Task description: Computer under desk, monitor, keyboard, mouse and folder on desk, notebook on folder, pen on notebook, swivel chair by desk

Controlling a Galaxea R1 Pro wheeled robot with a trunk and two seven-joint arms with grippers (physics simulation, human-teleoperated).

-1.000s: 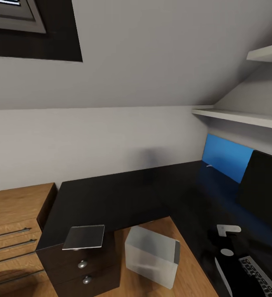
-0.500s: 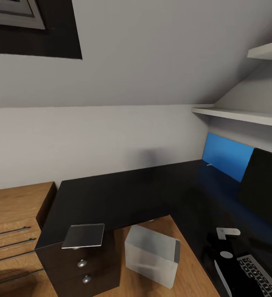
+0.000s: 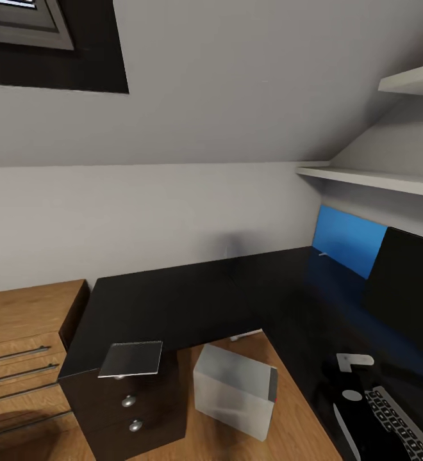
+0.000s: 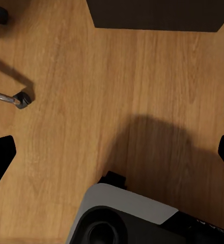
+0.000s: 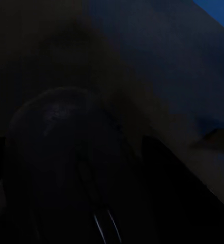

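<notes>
- A black L-shaped desk (image 3: 192,301) is seen in the head view, running along the far wall and turning toward the near right.
- A grey spiral-bound notebook (image 3: 131,358) is laid flat on the near left corner of the desk, above a drawer unit (image 3: 131,413) with round knobs.
- A pale grey computer (image 3: 234,390) is set on the wooden floor (image 3: 288,410) in the inner angle of the desk, beside the drawer unit rather than beneath the desktop.
- The monitor (image 3: 407,291) is stood on the desk at the right, dark-screened, with a blue panel (image 3: 346,240) behind it against the wall.
- The keyboard (image 3: 400,422) is laid on the desk at the near right, just in front of the monitor.
- A wooden dresser (image 3: 22,358) with bar handles is placed at the left, just beside the desk.
- White shelves (image 3: 372,181) are fixed to the right wall above the monitor.
- In the left wrist view, the two fingertips (image 4: 1,157) of the left gripper (image 4: 112,157) are spread wide apart above the wooden floor, with nothing between them.
- In the right wrist view, a rounded dark mouse (image 5: 76,173) is seen close up on the dark desk surface; whether the right gripper is spread or pressed together cannot be told.
</notes>
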